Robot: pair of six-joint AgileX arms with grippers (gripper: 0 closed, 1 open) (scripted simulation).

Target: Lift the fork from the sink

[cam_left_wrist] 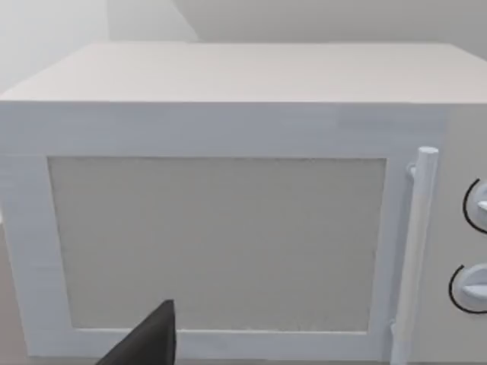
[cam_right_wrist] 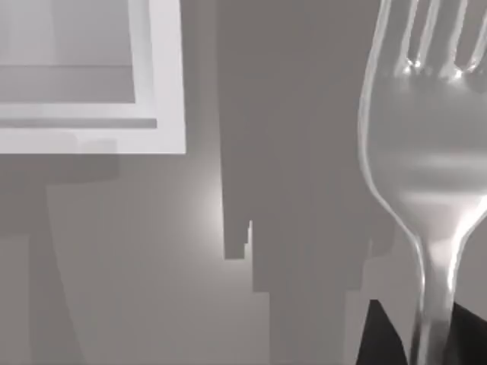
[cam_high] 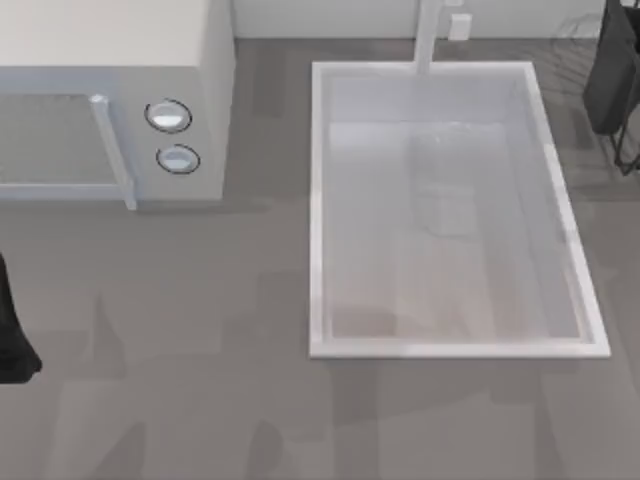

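Observation:
The fork [cam_right_wrist: 426,152] hangs close in front of the right wrist camera, silvery, its tines pointing away from the gripper. Its thin handle runs down between the dark fingers [cam_right_wrist: 377,334] of my right gripper [cam_right_wrist: 430,338], which is shut on it. In that view a corner of the sink [cam_right_wrist: 167,76] lies well below and off to one side of the fork. From above, the sink [cam_high: 315,200] is a white-rimmed basin, and my right arm [cam_high: 612,70] is out of view past its near right corner. My left arm [cam_high: 12,335] is parked at the table's left edge.
A white microwave [cam_high: 205,90] with two round knobs [cam_high: 168,116] stands at the back left, and the left wrist camera faces its door [cam_left_wrist: 217,243]. A white faucet post [cam_high: 428,35] rises at the sink's far edge. Grey tabletop [cam_high: 200,330] spreads in front.

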